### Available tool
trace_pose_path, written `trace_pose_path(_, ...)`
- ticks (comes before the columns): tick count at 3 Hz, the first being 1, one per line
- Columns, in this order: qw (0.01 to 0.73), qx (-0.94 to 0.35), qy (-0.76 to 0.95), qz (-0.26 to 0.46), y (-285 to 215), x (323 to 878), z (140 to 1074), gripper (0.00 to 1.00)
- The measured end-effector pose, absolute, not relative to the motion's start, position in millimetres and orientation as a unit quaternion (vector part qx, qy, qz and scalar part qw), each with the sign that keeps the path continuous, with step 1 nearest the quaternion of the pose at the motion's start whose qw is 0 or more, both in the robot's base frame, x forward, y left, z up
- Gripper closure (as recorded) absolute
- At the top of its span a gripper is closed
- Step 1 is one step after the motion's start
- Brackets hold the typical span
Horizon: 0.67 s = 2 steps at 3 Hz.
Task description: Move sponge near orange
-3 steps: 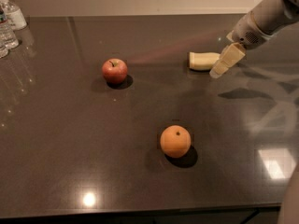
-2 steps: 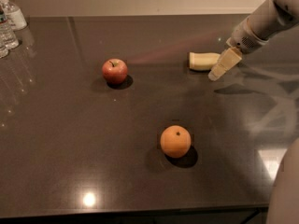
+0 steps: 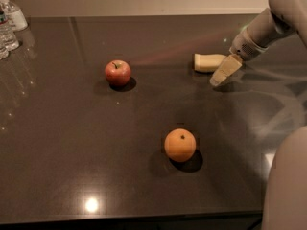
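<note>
One dark, glossy table (image 3: 72, 176) fills nearly the whole frame. From the upper right corner the arm (image 3: 268, 28) slants down and to the left. That angle looks chosen to bring its tip in low beside the sponge rather than from straight above. A pale part of the robot (image 3: 288, 186) blocks the lower right corner. The orange (image 3: 180, 145) sits alone at lower centre, well apart from everything else. The sponge (image 3: 207, 62) lies flat at upper right of centre, far from the orange, so the move is not yet done. The apple (image 3: 117, 73) rests at upper left of centre, off the straight line from sponge to orange, and nothing lies on that line. Bottles (image 3: 12, 16) stand at the far upper left edge, out of the way. The gripper (image 3: 218, 79) hangs just beside the sponge's right end, tip pointing down-left. I cannot tell whether it touches the sponge, but it is wide open.
</note>
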<state>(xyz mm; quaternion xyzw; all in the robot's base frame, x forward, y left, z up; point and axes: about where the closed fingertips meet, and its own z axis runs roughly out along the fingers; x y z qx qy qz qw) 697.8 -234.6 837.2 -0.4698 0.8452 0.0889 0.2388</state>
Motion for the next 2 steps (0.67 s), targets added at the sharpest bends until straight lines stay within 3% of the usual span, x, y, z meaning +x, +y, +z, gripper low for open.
trace_pose_path(1,0.237,-0.467,0.847,0.094,-230.1,703.0,832.1,0.18)
trace_pose_path(2,0.238,-0.468,0.846,0.098,-225.9,707.5,831.8,0.42)
